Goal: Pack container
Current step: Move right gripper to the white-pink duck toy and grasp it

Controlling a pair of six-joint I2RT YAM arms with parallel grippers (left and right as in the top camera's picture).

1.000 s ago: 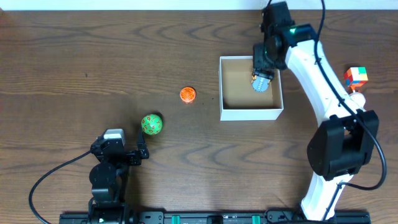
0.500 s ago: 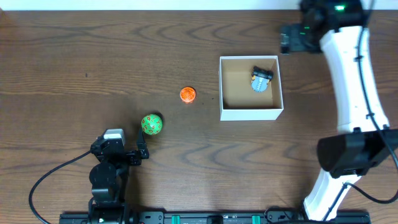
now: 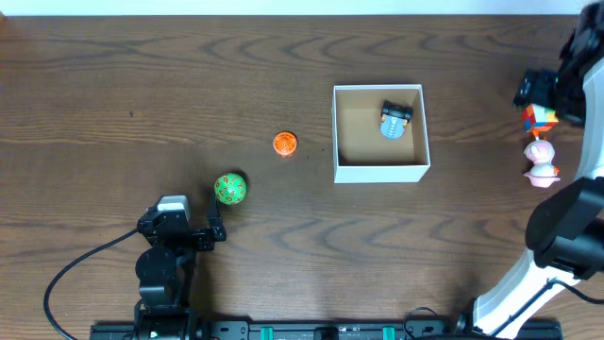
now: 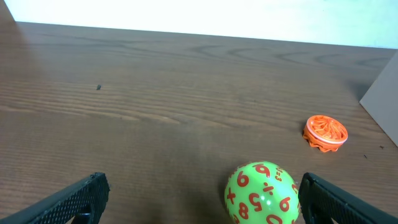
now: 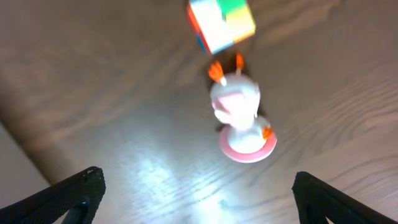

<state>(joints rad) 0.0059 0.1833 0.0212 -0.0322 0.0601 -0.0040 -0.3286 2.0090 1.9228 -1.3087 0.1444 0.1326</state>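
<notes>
While the left gripper gapes wide near a numbered green ball, an orange disc lies nearby; the container (one blue-white toy inside) sits further right, then the right gripper, wide, above a colour cube and pink figurine.

1 container. 5 small toys, 1 inside it and 4 out on the surface: inside, 1 blue-and-white figure; outside, 1 green ball with orange numbers, 1 orange ridged disc, 1 multicoloured cube and 1 pink-and-white figure.
</notes>
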